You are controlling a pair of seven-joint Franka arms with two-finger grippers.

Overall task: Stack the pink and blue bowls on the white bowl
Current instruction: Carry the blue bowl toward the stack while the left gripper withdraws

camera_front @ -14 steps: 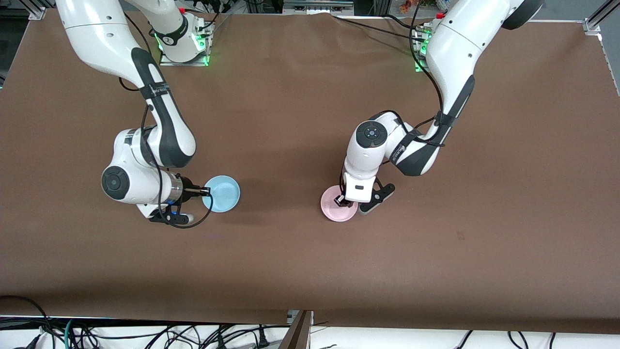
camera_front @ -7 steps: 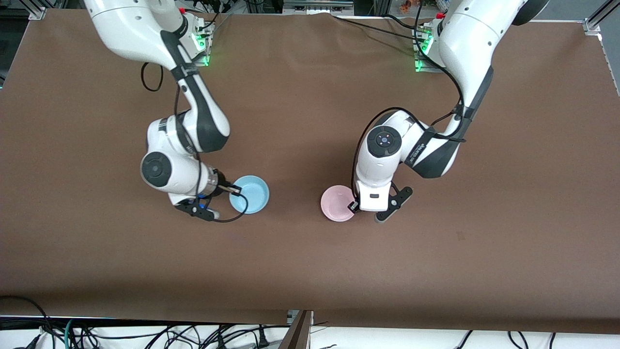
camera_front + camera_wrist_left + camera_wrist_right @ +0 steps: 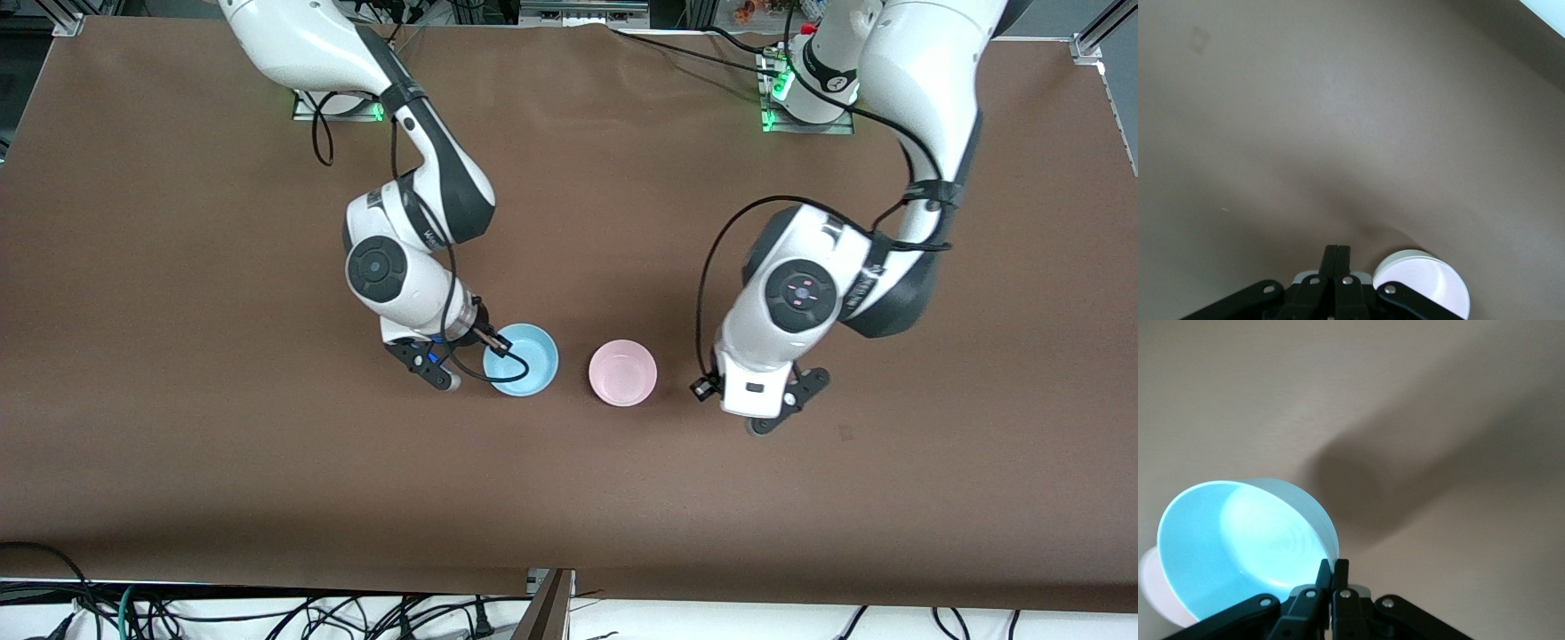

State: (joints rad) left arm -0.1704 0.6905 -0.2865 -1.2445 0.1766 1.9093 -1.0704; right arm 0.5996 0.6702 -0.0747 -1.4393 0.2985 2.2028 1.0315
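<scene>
The right gripper (image 3: 494,346) is pinched shut on the rim of the light blue bowl (image 3: 524,359). The right wrist view shows the two fingers (image 3: 1333,577) meeting over the bowl's thin wall, one inside and one outside. That rim grip suits a shallow bowl too wide to span, and it leaves the bowl's underside free to be lowered onto another bowl. The bowl looks tilted in the wrist view, so it is probably lifted clear of the brown table (image 3: 178,444), though this cannot be settled from the front view.

The pale pink bowl (image 3: 623,372) sits upright on the table just beside the blue one, toward the left arm's end, and nothing touches it. Its pale rim also peeps out past the blue bowl in the right wrist view.

The left gripper (image 3: 754,391) hangs over bare table near the pink bowl, apart from it. Its fingers (image 3: 1337,270) are pressed together on nothing; the pink bowl shows just past them in the left wrist view.

No white bowl is visible anywhere, so the stack's base looks to be the pink bowl. Judging by position, the blue bowl looks headed for the pink one.

No readable brand, label or writing appears on the bowls or table.
</scene>
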